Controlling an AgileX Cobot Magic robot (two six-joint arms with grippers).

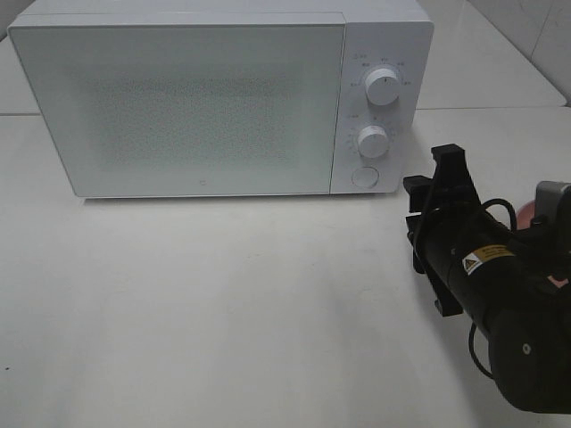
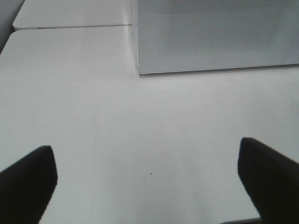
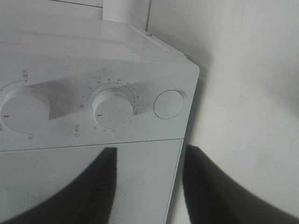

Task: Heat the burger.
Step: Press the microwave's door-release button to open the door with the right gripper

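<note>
The microwave [image 1: 205, 107] stands on the counter [image 1: 223, 303] with its door shut, and nothing can be made out through the frosted front. The burger shows in none of the views. A sliver of pink plate [image 1: 528, 207] peeks out behind the right arm, so the burger may sit there, hidden by the arm, but I cannot tell.

The right hand [image 3: 150, 156] hangs just in front of the microwave's lower right corner, close to the round button [image 3: 168, 103] under the two knobs. Its fingers stand partly apart with nothing between them. The left hand [image 2: 145, 154] hovers over bare counter in front of the door, fingers spread wide and empty.

Judging by this, the task looks to be at an early stage. The door likely needs opening first, probably by that button. Then the burger has to go in, the door has to be shut and a knob turned.
</note>
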